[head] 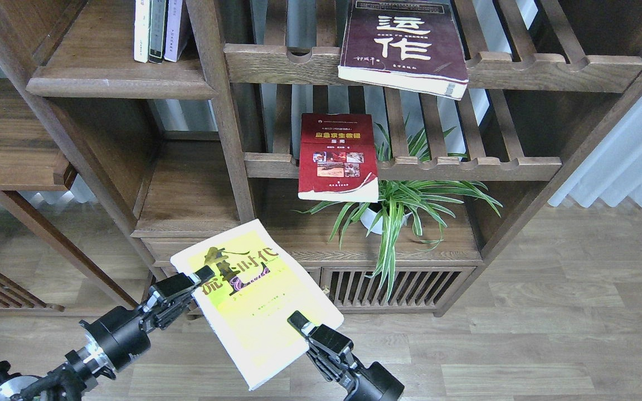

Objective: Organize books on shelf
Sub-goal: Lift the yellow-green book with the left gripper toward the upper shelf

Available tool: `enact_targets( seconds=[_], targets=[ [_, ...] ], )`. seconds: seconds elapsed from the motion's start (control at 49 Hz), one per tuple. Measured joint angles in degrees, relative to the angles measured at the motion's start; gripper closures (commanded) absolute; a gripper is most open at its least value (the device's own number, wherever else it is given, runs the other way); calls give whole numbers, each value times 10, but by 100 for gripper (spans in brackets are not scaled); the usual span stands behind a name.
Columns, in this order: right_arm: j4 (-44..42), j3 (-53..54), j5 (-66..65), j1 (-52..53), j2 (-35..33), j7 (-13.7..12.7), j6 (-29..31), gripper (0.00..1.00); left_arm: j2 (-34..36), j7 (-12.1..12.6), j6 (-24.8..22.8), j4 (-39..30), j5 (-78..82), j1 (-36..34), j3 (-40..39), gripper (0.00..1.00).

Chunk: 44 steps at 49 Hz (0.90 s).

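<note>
The yellow-green book (pixel 254 301) with black characters hangs in the air in front of the low cabinet, its top turned to the left. My left gripper (pixel 195 277) is shut on its left edge. My right gripper (pixel 298 323) is shut on its lower right edge. The dark maroon book (pixel 404 47) lies on the upper slatted rack. The red book (pixel 337 156) lies on the middle slatted rack and overhangs its front rail. The solid shelf (pixel 120 88) with a rounded front edge is at the upper left, well above both grippers.
Three thin books (pixel 156 28) stand at the right end of the solid shelf. A potted spider plant (pixel 393 206) stands on the cabinet top (pixel 187 217) under the red book. Another solid board (pixel 14 167) juts out at far left. Wooden floor lies below.
</note>
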Motion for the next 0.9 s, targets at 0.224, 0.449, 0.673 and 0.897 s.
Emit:
enact_targets(
  seconds=[0.224, 0.449, 0.673, 0.897],
  targets=[
    [-8, 24, 1, 1, -6, 4, 0, 2, 20, 0, -1, 3, 0, 0, -13, 95],
    [-18, 40, 2, 1, -12, 6, 0, 2, 123, 0, -1, -6, 14, 2, -16, 95],
    [-33, 45, 5, 5, -10, 11, 0, 2, 220, -26, -1, -7, 17, -2, -61, 95],
    [-45, 60, 9, 29, -4, 26, 0, 2, 269, -84, -1, -8, 12, -6, -138, 95]
  ],
)
